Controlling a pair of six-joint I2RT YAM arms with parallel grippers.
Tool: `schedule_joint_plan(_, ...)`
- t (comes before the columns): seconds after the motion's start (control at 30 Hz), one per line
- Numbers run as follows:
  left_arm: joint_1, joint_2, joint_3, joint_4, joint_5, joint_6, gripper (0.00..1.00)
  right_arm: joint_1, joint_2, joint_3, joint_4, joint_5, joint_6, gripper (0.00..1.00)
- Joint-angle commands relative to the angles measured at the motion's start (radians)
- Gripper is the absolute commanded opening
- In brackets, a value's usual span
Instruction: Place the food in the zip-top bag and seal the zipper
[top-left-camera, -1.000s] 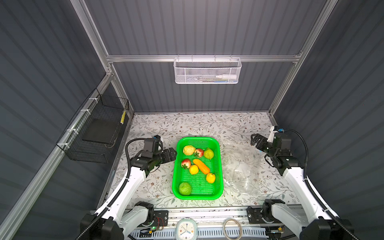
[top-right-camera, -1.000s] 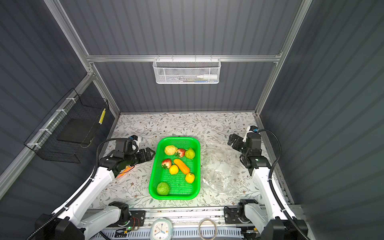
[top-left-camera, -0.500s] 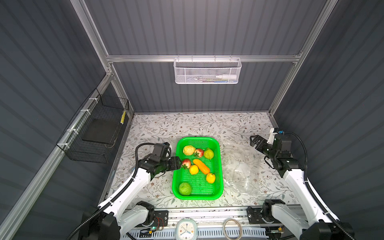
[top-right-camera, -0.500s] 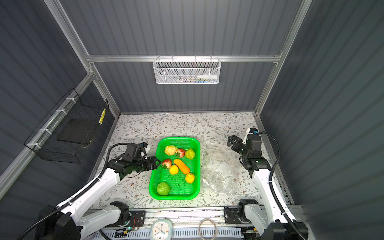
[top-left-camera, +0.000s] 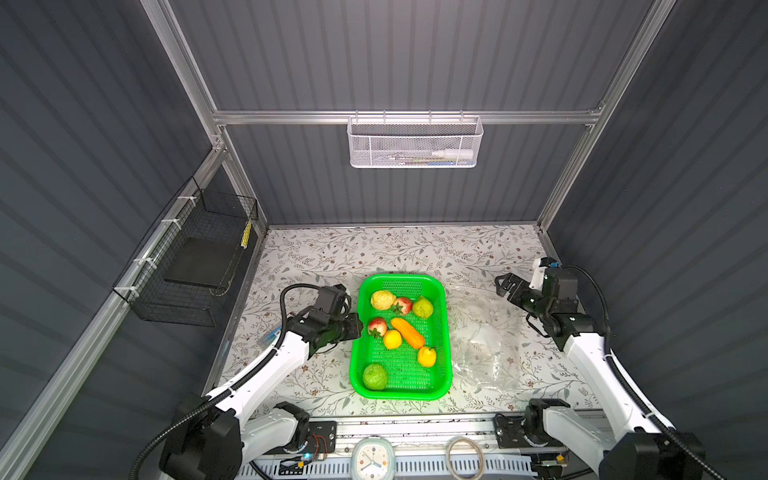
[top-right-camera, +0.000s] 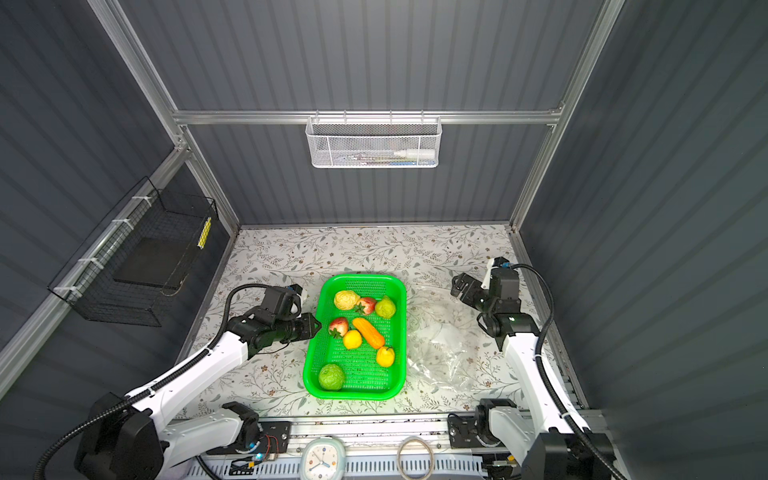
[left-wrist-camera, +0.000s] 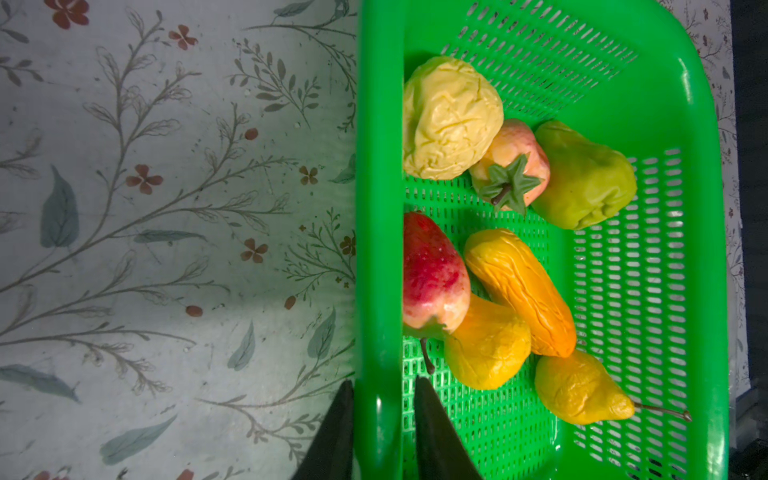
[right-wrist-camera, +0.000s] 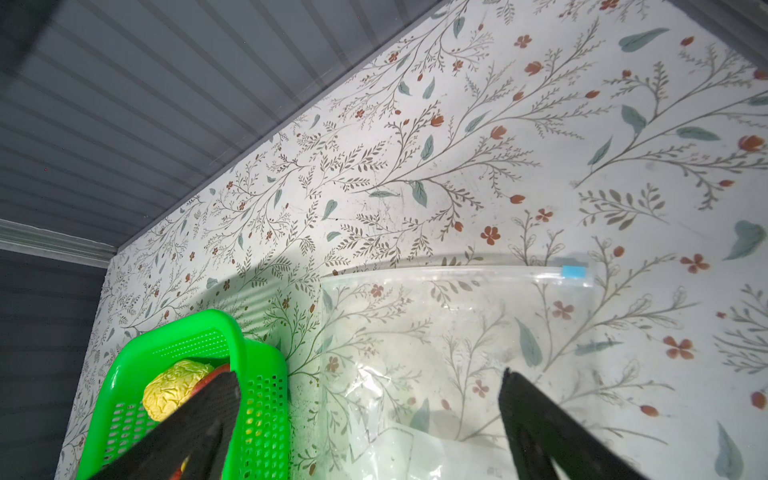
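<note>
Pinching green basket (left-wrist-camera: 378, 208) rim in narrow left gripper (left-wrist-camera: 384, 380) jaws, likely for tipping food (top-left-camera: 409, 332) inside toward zip-top bag (top-left-camera: 486, 353) lying beside basket; poising right gripper (right-wrist-camera: 369, 374) wide-jawed near its zipper (right-wrist-camera: 457, 270).

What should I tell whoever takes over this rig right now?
Left end effector: astride the basket rim, jaws nearly together; grip unconfirmed.
Right end effector: open, above the bag, holding nothing.
Food: all eight pieces in the basket. The bag lies beside it, empty; slider at one end of the zipper.
Done: nothing bagged.
To do: fill bag, seal zipper.
</note>
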Motion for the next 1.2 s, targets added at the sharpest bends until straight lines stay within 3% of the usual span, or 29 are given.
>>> schedule_joint_plan(0.0,-0.008,0.018,0.009,0.007,-0.017,0.011,0.27,0.005,0.007,0.026,-0.026,-0.021,-0.026,0.99)
schedule_joint_plan(0.17,-0.013,0.046,0.019,-0.012,-0.044,0.035,0.28,0.004,0.002,0.023,-0.03,-0.014,-0.034,0.99)
schedule_joint_plan(0.3,-0.013,0.046,0.031,-0.014,-0.078,0.035,0.18,0.005,-0.007,0.021,-0.035,0.003,-0.043,0.99)
schedule_joint_plan(0.43,-0.013,0.048,0.067,-0.005,-0.152,0.049,0.16,0.004,-0.015,0.018,-0.043,0.029,-0.055,0.99)
schedule_joint_plan(0.63,0.015,0.188,0.185,0.037,-0.283,0.187,0.16,0.003,0.01,0.02,-0.071,0.089,-0.046,0.99)
schedule_joint_plan(0.9,0.19,0.39,0.344,0.156,-0.169,0.325,0.2,-0.013,0.042,0.002,-0.107,0.147,-0.069,0.99)
schedule_joint_plan(1.17,0.289,0.646,0.637,0.101,-0.05,0.477,0.23,-0.077,0.134,-0.009,-0.134,0.135,-0.045,0.99)
